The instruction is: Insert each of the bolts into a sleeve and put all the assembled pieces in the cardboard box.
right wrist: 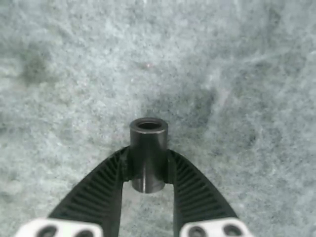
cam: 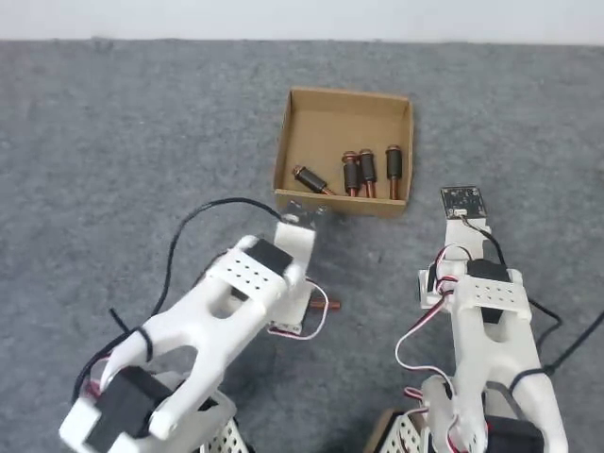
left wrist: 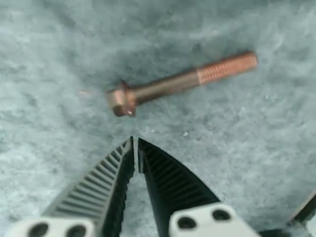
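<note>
Now left gripper [left wrist: 136,140] sits closed near a bolt [left wrist: 177,85]; right gripper [right wrist: 148,153] clamps a sleeve [right wrist: 148,140].

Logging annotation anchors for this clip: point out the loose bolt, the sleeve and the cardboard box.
loose bolt [left wrist: 180,83], left wrist view, on the smooth shank.
sleeve [right wrist: 148,155], right wrist view, on its side wall.
cardboard box [cam: 328,127], high view, on the bare floor.

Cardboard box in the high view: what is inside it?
Four sleeved bolts lie on the floor of the cardboard box: three side by side, and one angled apart from them. The box's near wall covers the floor strip right behind it.
</note>
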